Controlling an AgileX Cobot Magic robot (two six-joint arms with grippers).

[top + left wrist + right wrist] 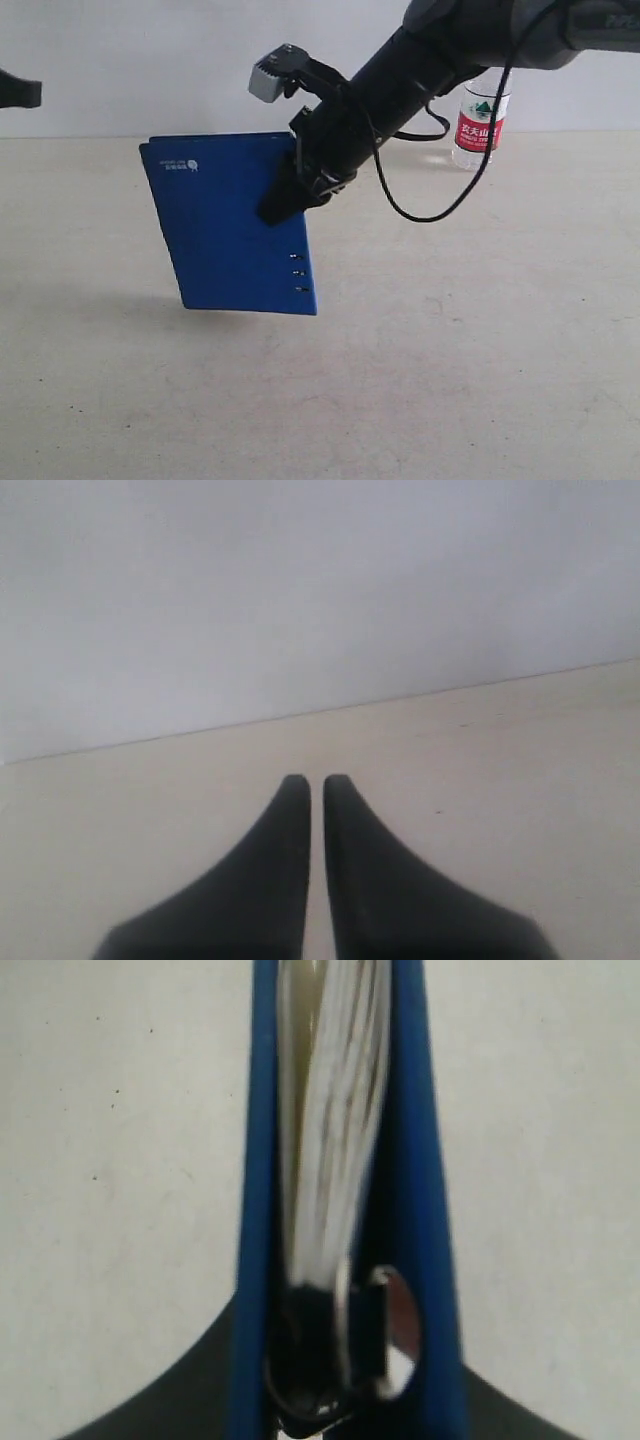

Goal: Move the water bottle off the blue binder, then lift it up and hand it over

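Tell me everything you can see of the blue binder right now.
The blue binder is a flat, royal-blue rectangular cover, plastic by the look, with a small white logo near one corner and three small holes by one edge. White pages and a shiny metal ring show between its covers. The right gripper clamps that edge, holding it upright and tilted, seemingly clear of the table.

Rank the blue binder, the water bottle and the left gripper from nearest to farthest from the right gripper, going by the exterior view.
1. blue binder: clamped in the fingers of the right gripper.
2. water bottle: standing farther back, to the right.
3. left gripper: at the view's far left edge.
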